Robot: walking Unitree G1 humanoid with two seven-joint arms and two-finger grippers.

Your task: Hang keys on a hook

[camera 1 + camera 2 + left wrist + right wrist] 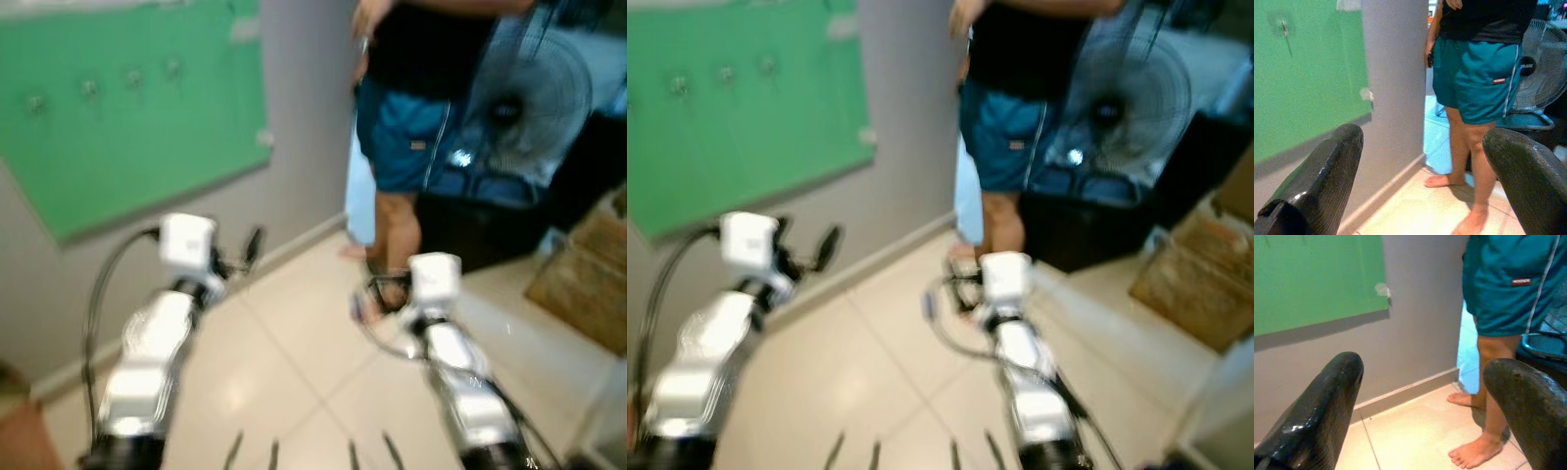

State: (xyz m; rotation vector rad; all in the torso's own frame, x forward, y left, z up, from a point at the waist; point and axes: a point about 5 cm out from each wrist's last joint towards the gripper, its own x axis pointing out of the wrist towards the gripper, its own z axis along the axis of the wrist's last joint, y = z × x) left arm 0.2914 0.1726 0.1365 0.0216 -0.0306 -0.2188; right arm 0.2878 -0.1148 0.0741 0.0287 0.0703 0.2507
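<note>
A green board (118, 117) hangs on the grey wall at my left, with a row of several small metal hooks (88, 88) near its top; one hook (1284, 27) appears in the left wrist view. My left gripper (242, 257) is raised before the wall below the board, open and holding nothing (1425, 134). My right gripper (380, 292) is held out over the floor toward a person's feet, also open and holding nothing (1425, 364). I cannot make out any keys in these blurred views.
A person (411, 117) in blue shorts and a black top stands barefoot by the wall corner, close ahead. Behind them are a standing fan (529, 93) and a dark cabinet. A cardboard box (588, 264) sits at the right. Pale tiled floor (294, 372) lies underfoot.
</note>
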